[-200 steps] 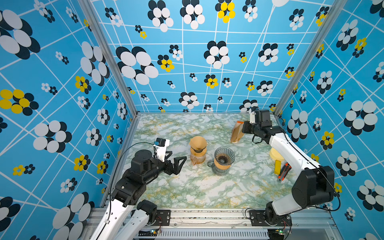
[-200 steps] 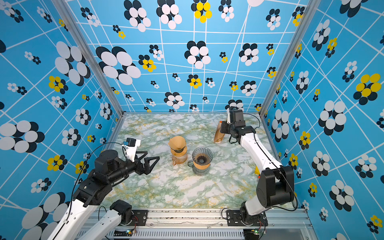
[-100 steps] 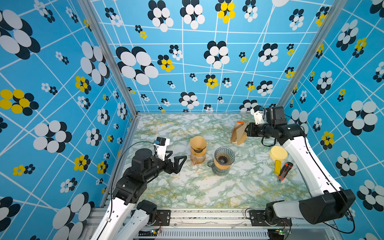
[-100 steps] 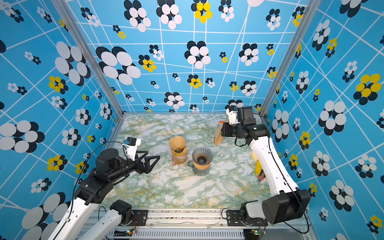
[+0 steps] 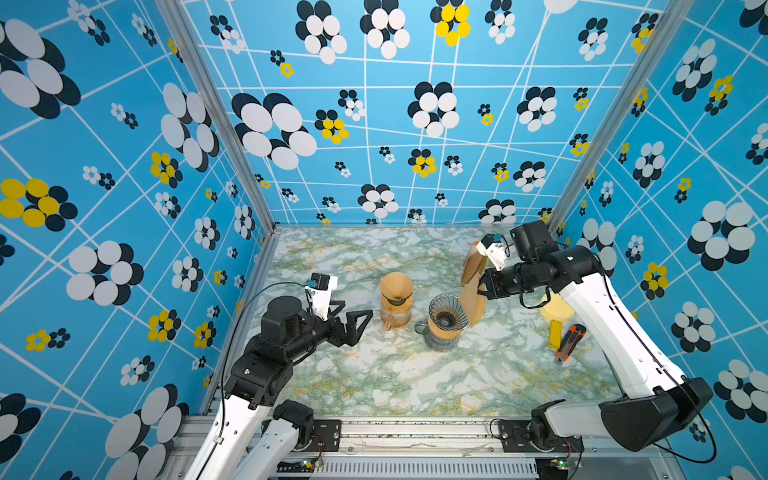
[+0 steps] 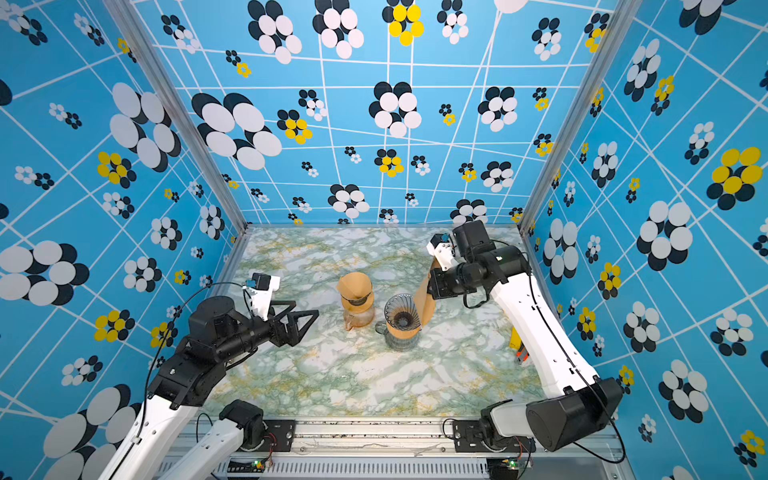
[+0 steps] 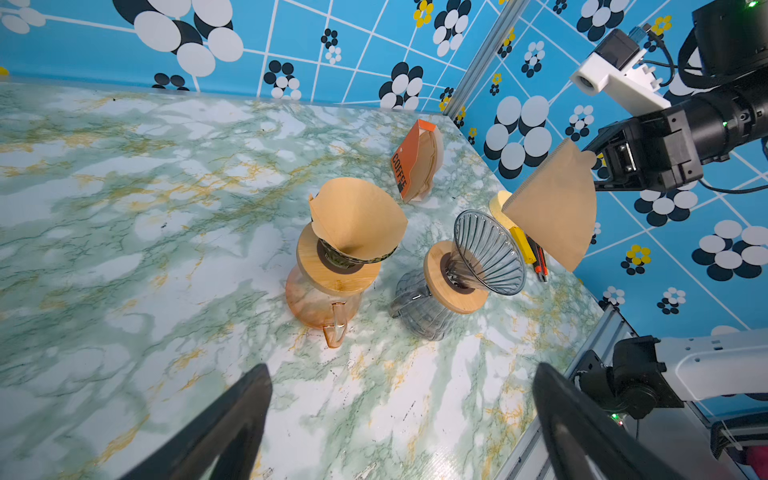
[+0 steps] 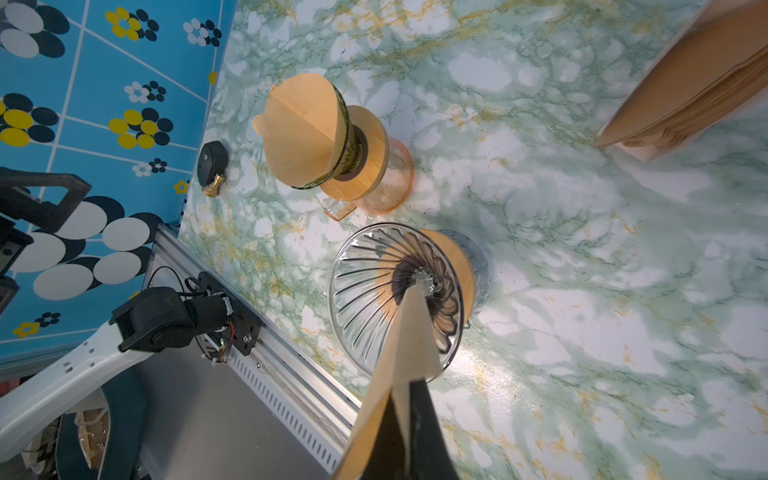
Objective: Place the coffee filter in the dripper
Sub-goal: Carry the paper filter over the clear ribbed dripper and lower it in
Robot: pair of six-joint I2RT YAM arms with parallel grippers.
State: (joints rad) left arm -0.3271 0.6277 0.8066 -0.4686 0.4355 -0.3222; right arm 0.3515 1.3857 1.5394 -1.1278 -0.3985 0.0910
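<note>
The green-veined worktop carries two brewing sets side by side near its middle. The right arm reaches in from the near right corner. Its right end effector is pinched closed on one corner of a flat, folded brown coffee filter. The filter hangs in the air just beside the rim of the empty glass dripper and is not yet inside it. The left end effector hovers apart from both sets, its jaws spread wide with nothing between them.

The other set already has a filter seated, and the filter pack stands behind, so neither needs touching.

The step in hand looks like the carry-over and insertion. In the right wrist view the filter's narrow end lines up with the dripper's dark throat, which is a good heading to hold.

To do it well, the right arm should probably come over the rim first and then descend, narrow end leading. That keeps the paper from catching the near edge of the glass. The dripper rests on a wooden collar over a grey server, so a sideways nudge could tip it, and a gentle vertical approach is safer.

The paper is thin and folded flat, and it will likely need to spread against the ribs. It should be let go only once the tip is seated low.
</note>
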